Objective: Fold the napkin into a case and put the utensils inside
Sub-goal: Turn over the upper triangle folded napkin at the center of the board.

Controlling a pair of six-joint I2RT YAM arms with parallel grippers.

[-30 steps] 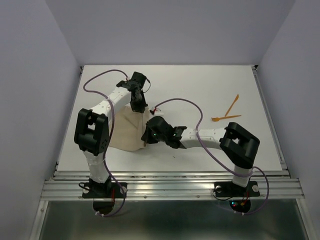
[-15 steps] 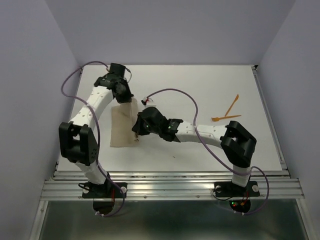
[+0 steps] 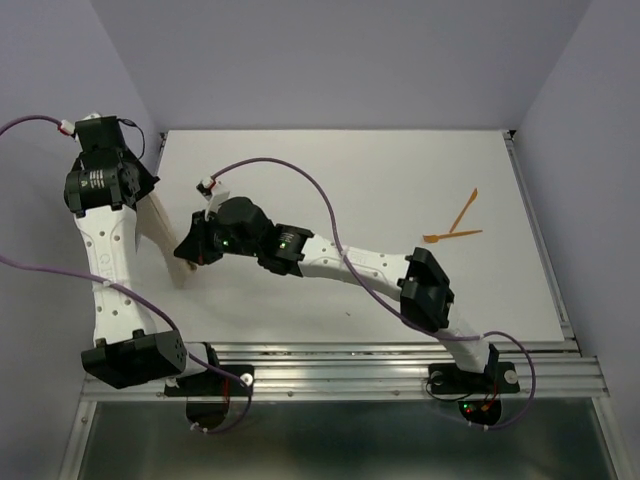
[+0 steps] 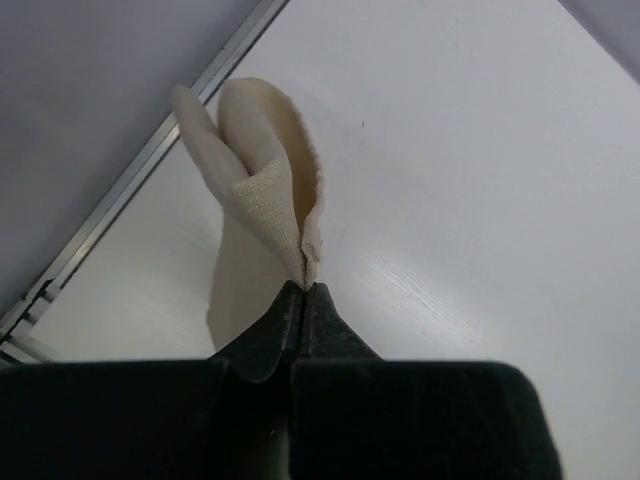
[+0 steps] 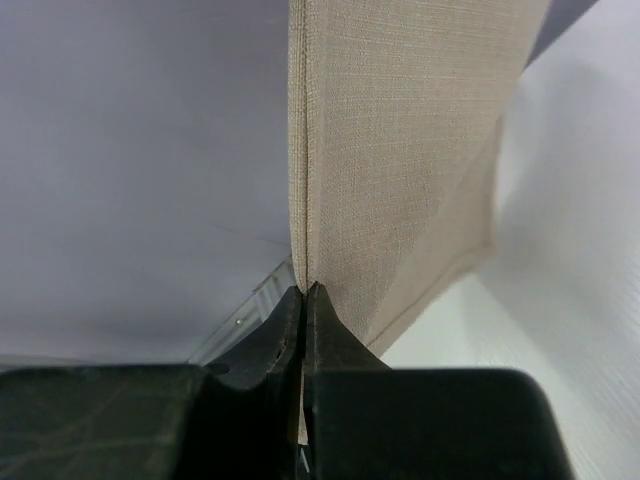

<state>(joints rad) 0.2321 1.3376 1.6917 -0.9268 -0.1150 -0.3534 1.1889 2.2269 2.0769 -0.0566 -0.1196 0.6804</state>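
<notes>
Since the earlier frame both arms have swung far to the left, and the napkin (image 3: 166,237) has gone with them, from the middle-left of the tabletop (image 3: 380,180) to its left edge. Now I see the left fingers (image 4: 301,298) pressed together on one corner of the napkin, and the right fingers (image 5: 303,298) pressed together on a hemmed edge of it, so both hold the cloth with no gap. The napkin is plain tan-beige with a fine woven texture. In the left wrist view it is doubled, and its two layers open into a soft loop beyond the fingertips. In the right wrist view it rises straight up from the fingers as a flat, taut sheet with a stitched hem. From above it looks like a narrow band seen almost edge-on, lifted between the two holds. Its long axis runs from the left fingers at the far left down to the right fingers nearer to me. Whether its lower part touches the tabletop I cannot tell. The utensils (image 3: 458,225), two thin orange pieces, lie where they were at the right side, well apart from the napkin.
</notes>
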